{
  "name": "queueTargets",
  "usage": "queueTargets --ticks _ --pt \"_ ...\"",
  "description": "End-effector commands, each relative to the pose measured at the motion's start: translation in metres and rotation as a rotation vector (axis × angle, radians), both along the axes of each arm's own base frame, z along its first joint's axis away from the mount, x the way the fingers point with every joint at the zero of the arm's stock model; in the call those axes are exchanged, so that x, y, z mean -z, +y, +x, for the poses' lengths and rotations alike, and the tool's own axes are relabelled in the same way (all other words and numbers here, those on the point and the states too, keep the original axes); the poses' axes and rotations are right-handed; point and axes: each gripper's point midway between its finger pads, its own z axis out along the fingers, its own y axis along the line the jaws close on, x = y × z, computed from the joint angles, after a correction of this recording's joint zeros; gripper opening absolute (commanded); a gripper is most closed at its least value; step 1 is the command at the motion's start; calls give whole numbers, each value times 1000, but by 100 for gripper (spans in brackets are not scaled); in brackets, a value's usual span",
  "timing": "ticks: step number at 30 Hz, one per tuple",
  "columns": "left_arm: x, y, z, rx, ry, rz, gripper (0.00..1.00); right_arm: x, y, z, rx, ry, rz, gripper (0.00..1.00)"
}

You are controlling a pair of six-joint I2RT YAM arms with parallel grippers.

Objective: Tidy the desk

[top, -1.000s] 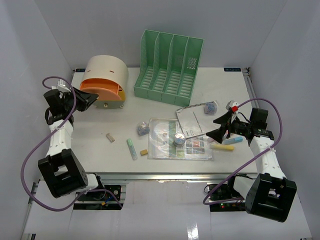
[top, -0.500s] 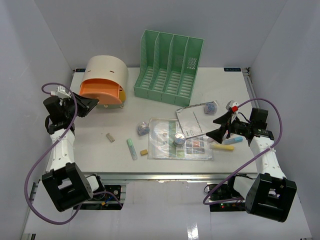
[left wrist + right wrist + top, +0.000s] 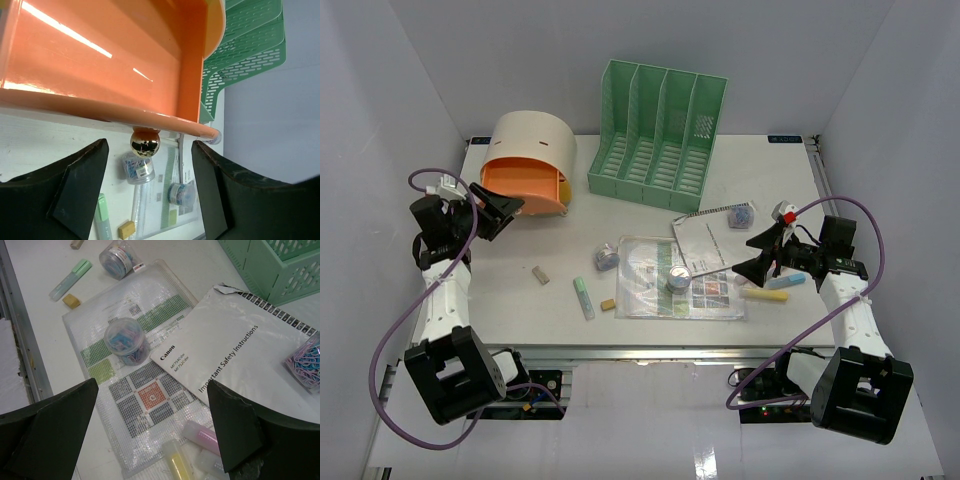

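left hand (image 3: 149, 150) spread apart round the gold knob (image 3: 145, 143) of the orange drawer (image 3: 100, 60), nothing gripped, right hand (image 3: 152, 385) held wide apart over the booklet (image 3: 225, 355)

The orange drawer (image 3: 100, 60) runs off the left wrist view's top and left edges. In the right wrist view, the right edge cuts the clip jar (image 3: 306, 362) and the top cuts the green rack (image 3: 270, 265).
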Motion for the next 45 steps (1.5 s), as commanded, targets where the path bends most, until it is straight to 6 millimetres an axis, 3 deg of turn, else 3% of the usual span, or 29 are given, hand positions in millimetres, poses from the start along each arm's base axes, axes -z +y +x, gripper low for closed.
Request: queueTargets --ticks 1,4,7,9,16,24,27,31,35,38,42,45 --pt "-15 -1 -4 13 -49 44 79 -1 2 -4 -17 -14 13 96" --pt "-18 -2 -11 8 -66 75 81 -1 2 -4 -18 -15 13 96" --pt "-17 -4 -25 -5 -85 117 97 -1 2 -4 -19 -14 14 96" --pt "-19 -6 -34 -12 -96 138 97 -1 2 -5 -20 -13 15 96" --pt "5 -14 -62 -24 -58 159 98 -2 2 -5 -21 -16 15 96" --pt "53 -41 -96 -4 63 107 97 -2 2 -5 -19 -21 12 96" --pt "65 -55 -98 -14 127 138 96 -2 2 -4 -18 -21 11 96" --pt "108 -56 -98 -81 320 155 97 -2 1 -4 -14 -23 7 96" --pt "151 -44 -101 -216 509 219 96 -3 1 -4 -12 -25 6 96" --pt "164 -31 -101 -313 564 273 95 -3 0 -4 -11 -26 7 96" --pt "168 -22 -92 -378 558 291 80 -4 1 -4 -16 -26 11 96" --pt "178 -18 -86 -400 585 309 79 -4 1 -4 -13 -27 9 96"
